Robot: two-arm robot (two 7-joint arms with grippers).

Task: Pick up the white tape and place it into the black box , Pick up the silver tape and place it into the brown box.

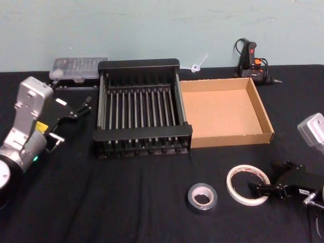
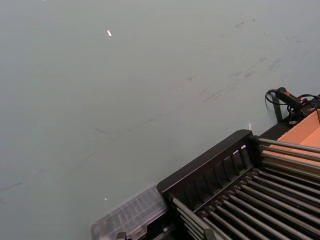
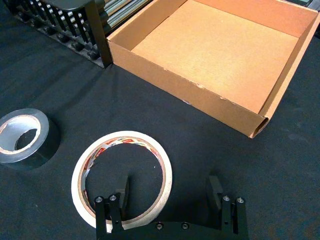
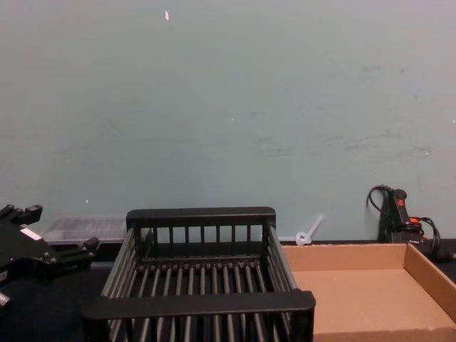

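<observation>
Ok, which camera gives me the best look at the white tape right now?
The right wrist view: the white tape lies flat, close up, red-printed core readable, with the open right gripper straddling its near rim. The head view shows it smaller, beside the silver tape.

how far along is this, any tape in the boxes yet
Nothing is placed yet: the black box and the brown box hold no tape. In hand: the right gripper is open, one finger inside the white tape and one outside its rim, the roll still flat on the table. Left: lift it into the black box, then move the silver tape to the brown box. The left gripper sits idle beside the black box.
</observation>
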